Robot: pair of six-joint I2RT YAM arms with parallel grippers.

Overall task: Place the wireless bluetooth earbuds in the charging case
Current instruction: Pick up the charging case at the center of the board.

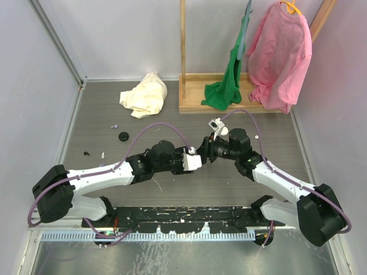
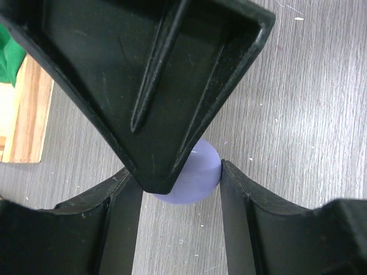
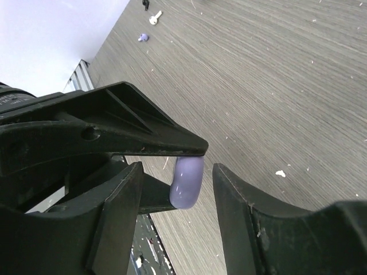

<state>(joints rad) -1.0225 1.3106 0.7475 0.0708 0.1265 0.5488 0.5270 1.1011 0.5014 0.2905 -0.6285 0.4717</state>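
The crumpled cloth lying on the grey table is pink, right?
Not pink. The top view shows the crumpled cloth lying on the grey wood-grain table is cream. The pink shirt hangs on the wooden rack instead.

No text, label, brand, number or sign can be read in any view; the charging case (image 3: 187, 182) and the counter (image 3: 275, 86) show plain surfaces.

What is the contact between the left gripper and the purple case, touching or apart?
Touching. Left wrist view: the purple case presses against one finger of the left gripper, no gap.
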